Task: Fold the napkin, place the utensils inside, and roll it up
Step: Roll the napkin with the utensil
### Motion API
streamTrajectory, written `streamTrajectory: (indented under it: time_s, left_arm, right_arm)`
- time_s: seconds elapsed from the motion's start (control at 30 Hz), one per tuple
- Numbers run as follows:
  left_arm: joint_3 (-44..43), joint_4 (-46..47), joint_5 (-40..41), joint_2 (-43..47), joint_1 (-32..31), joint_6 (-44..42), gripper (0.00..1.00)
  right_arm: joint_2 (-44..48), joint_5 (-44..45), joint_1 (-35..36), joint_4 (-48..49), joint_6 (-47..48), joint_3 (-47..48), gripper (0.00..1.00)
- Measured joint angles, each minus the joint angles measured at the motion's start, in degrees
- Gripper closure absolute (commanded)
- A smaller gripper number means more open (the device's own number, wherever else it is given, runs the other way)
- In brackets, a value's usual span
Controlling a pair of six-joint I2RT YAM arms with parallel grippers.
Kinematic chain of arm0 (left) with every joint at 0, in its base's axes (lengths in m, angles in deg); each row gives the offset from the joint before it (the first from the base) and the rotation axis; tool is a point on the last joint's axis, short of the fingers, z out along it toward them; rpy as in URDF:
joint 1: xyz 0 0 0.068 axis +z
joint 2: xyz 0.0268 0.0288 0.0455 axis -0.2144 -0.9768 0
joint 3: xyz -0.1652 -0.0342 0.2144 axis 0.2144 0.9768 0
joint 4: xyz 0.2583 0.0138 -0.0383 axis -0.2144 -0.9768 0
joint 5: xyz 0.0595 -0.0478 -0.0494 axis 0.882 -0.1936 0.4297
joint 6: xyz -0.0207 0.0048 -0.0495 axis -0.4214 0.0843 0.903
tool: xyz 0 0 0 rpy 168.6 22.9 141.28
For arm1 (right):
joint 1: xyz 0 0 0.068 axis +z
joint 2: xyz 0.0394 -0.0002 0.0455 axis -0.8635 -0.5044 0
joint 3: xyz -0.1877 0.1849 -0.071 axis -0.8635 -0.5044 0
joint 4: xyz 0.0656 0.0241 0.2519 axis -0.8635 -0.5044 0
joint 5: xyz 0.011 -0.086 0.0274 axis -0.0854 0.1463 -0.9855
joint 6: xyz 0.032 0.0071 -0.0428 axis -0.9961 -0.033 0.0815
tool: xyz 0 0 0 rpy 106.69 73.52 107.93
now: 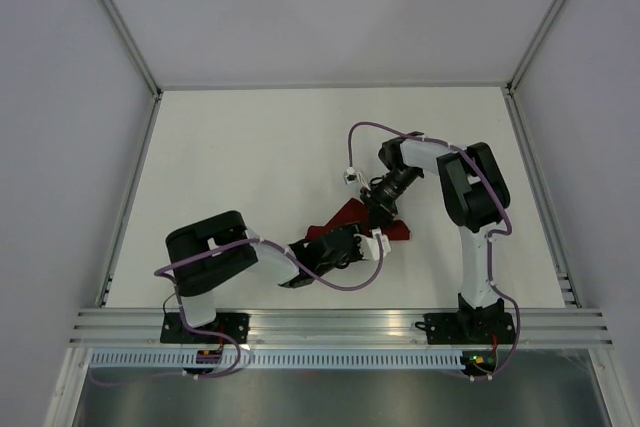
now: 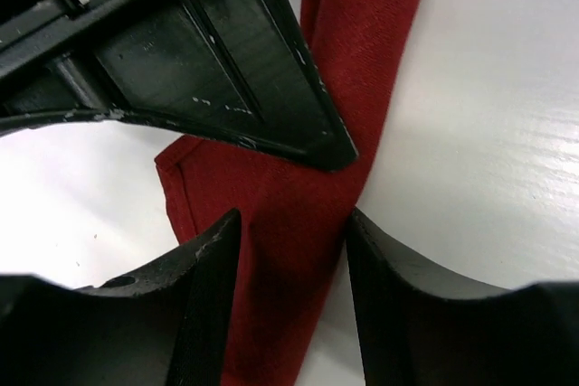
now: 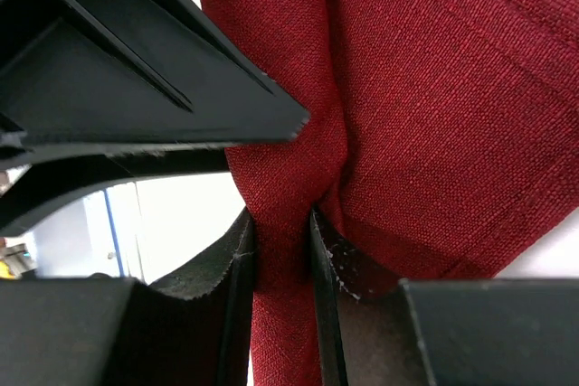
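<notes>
Where the arms meet near the middle of the table (image 1: 250,147), the napkin (image 1: 348,213) lies bunched in a narrow band. Right gripper (image 3: 282,223) pinches a gathered fold tight. Left gripper (image 2: 294,228) straddles the band, jaws parted, cloth loose between.

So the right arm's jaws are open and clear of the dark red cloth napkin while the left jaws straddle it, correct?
No. The right jaws are not open and clear: they are shut on a bunched fold of the dark red cloth napkin, as the right wrist view shows. The left jaws do straddle it.
</notes>
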Motion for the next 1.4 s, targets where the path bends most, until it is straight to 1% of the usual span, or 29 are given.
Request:
streamTrajectory:
  time_s: [0.1, 0.13, 0.2, 0.3, 0.37, 0.43, 0.47, 0.6, 0.8, 1.03, 1.23, 1.4]
  left_arm:
    - [-0.92, 0.22, 0.17, -1.07, 0.17, -0.2, 0.6]
    - [-1.22, -0.15, -0.07, -1.33, 0.15, -0.2, 0.71]
    - [-1.77, -1.33, -0.55, -1.51, 0.15, -0.52, 0.82]
    - [-2.91, -3.74, -1.16, -1.44, 0.15, -0.72, 0.91]
    - [-4.26, -6.32, -1.95, -1.36, 0.39, -0.68, 0.94]
    - [-5.6, -9.11, -3.19, -1.14, 0.83, -0.59, 0.98]
    - [-6.14, -10.23, -3.8, -1.07, 1.05, -0.55, 0.98]
    - [-8.63, -15.3, -8.68, -0.55, 3.08, 0.57, 0.98]
    - [-10.84, -18.53, -17.79, -0.46, 6.93, 3.13, 0.98]
    - [-13.25, -21.84, -25.27, -0.96, 10.4, 5.92, 0.98]
    - [-15.37, -24.81, -30.84, -1.77, 12.85, 7.67, 0.98]
    - [-19.17, -29.49, -36.65, -3.61, 15.5, 9.66, 0.98]
  right_arm:
    - [-0.52, -0.35, -0.09, -0.79, -0.11, 0.2, 0.78]
    - [-0.74, -0.48, -0.13, -0.98, -0.15, 0.37, 0.78]
    - [-1.07, -0.66, -0.26, -1.31, -0.31, 0.63, 0.77]
    - [-1.31, -0.72, -0.63, -1.64, -0.31, 0.81, 0.75]
    - [-1.33, -0.7, -0.9, -1.84, -0.31, 0.81, 0.7]
    - [-1.33, -0.66, -1.14, -2.01, -0.28, 0.81, 0.68]
    - [-1.31, -0.59, -1.2, -2.05, -0.28, 0.81, 0.63]
    - [-0.17, -0.48, -1.38, -1.9, -0.55, -0.07, 0.51]
    - [4.44, 1.07, -1.42, 1.57, -2.03, -3.72, 0.42]
    - [8.57, 3.76, -2.38, 7.23, -5.55, -6.21, 0.39]
    - [11.5, 4.42, -6.45, 12.59, -9.94, -7.5, 0.39]
    - [16.24, 3.17, -11.28, 18.32, -13.44, -9.75, 0.39]
